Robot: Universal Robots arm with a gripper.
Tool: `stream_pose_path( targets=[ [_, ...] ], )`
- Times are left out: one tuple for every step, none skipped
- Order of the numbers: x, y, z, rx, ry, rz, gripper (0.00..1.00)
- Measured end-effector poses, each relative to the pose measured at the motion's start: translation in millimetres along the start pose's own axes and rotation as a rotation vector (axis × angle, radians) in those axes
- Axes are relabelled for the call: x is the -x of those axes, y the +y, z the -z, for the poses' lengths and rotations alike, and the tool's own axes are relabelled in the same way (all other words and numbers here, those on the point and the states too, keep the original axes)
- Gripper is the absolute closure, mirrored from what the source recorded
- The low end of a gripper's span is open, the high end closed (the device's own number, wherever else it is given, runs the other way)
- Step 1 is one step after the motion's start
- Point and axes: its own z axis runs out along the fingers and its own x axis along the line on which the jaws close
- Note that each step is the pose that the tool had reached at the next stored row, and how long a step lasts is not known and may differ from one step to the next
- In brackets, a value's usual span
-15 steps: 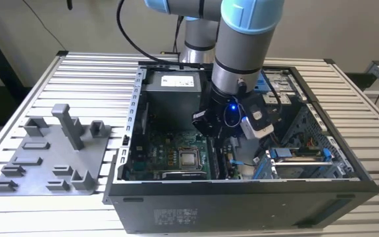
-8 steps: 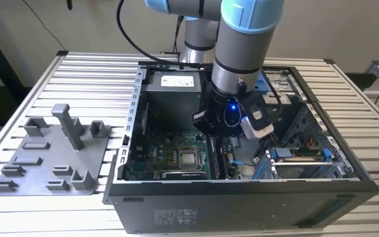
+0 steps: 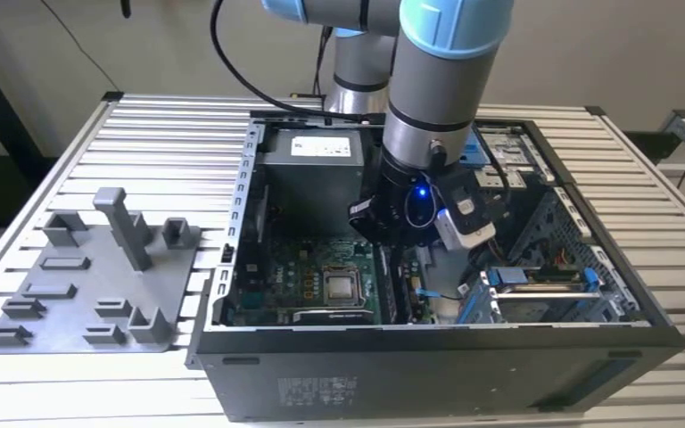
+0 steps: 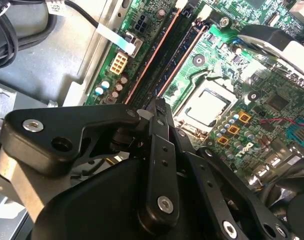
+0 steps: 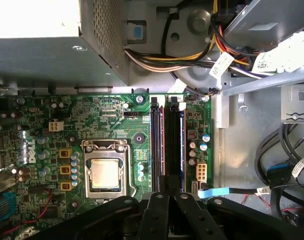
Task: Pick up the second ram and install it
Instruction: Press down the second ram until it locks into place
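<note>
The black two-fingered hand (image 5: 167, 200) hung low inside the open dark-grey computer case (image 3: 438, 366), right over the memory slots beside the silver processor socket (image 5: 104, 172). Its jaws looked nearly closed, pinching the thin, dark, long second ram (image 5: 173, 150) edge-on above its black slot. By my reckoning that stick was light, stiff and fragile, best held by its long edges, never its chips.

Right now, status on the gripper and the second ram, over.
Gripper shut, down inside the open black computer case. Thin dark ram stick edge-up along motherboard slots, at the gripper's tip. Nothing in the way.
</note>
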Motion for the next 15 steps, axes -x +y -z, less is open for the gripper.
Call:
stream_pose_path(
  targets=[
    [0.0,0.0,0.0,0.0,0.0,0.0,0.89],
    [0.0,0.0,0.1,0.0,0.0,0.0,0.89],
    [0.0,0.0,0.2,0.0,0.0,0.0,0.89],
    [0.0,0.0,0.2,0.0,0.0,0.0,0.89],
    [0.0,0.0,0.3,0.0,0.0,0.0,0.89],
    [0.0,0.0,0.3,0.0,0.0,0.0,0.89],
    [0.0,0.0,0.3,0.0,0.0,0.002,0.89],
    [0.0,0.0,0.3,0.0001,0.0001,0.006,0.89],
    [0.0,0.0,0.3,0.0002,0.0002,0.015,0.89],
    [0.0,0.0,0.3,0.0003,0.0004,0.027,0.89],
    [0.0,0.0,0.3,0.0005,0.0007,0.041,0.89],
    [0.0,0.0,0.3,0.0007,0.001,0.058,0.89],
    [0.0,0.0,0.3,0.0009,0.0012,0.073,0.89],
    [0.0,0.0,0.3,0.0011,0.0015,0.088,0.89],
    [0.0,0.0,0.3,0.0014,0.0017,0.103,0.89]
  ],
)
